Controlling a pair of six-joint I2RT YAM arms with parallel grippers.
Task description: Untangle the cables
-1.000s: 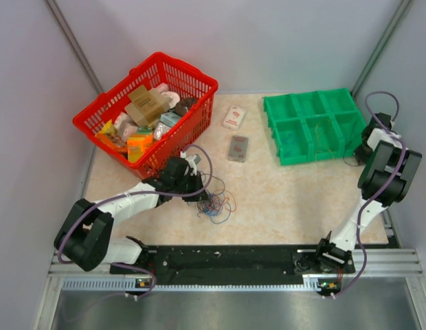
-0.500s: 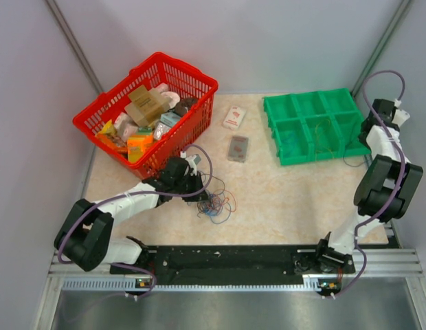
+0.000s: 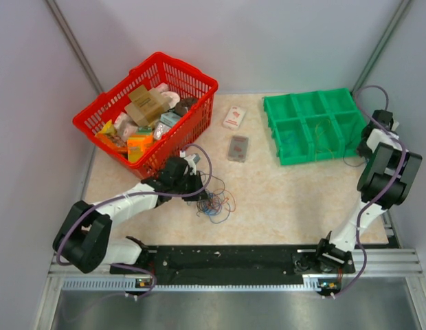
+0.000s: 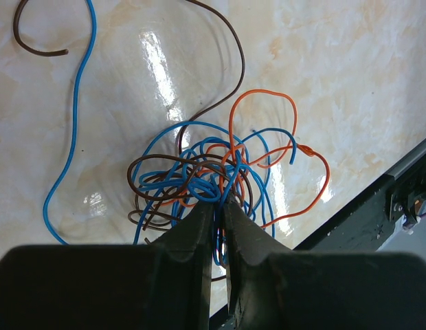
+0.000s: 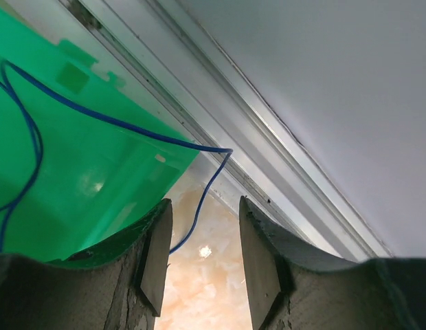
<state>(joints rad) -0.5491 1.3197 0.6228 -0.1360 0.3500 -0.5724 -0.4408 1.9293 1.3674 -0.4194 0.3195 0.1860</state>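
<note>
Cables (image 4: 199,179): tangle on surface (image 4: 337,69), front centre. Left fingers (image 4: 199,230) pinched together on blue strands at the tangle's near edge, probably to draw one loose. Right fingers (image 5: 154,254) apart, holding nothing, beside green tray (image 5: 75,172); blue wire (image 5: 130,127) drapes over its rim.

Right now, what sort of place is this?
Probably a robot lab test cell: two arms bolted to a rail, plain walls around the table, staged props like the red basket and cables.
</note>
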